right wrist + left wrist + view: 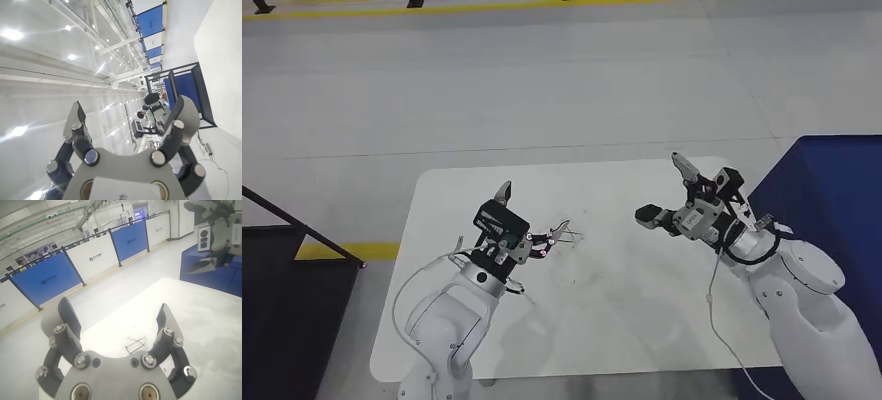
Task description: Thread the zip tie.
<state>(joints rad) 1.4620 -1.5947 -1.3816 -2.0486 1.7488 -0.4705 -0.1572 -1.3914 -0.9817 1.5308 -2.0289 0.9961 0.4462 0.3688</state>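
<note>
Counter [642, 300]: plain white. Zip ties [135, 342]: thin, black. Left end effector [113, 303]: silver plates, black ribbed pads. Right end effector [129, 100]: same scheme. Floor [542, 80]: pale grey, with a yellow stripe [442, 8] at 12 o'clock. Partition [842, 190] at 3 o'clock: dark blue.

A white table [642, 310] bears thin black zip ties [136, 341], crossed, near its middle.

The zip tie [135, 343] on the table [198, 313] is thin black strands, too fine to tell whether threaded, their near ends hidden behind the left gripper [113, 304]'s base, and the right gripper [188, 238] is cut off at the left wrist view's edge.
</note>
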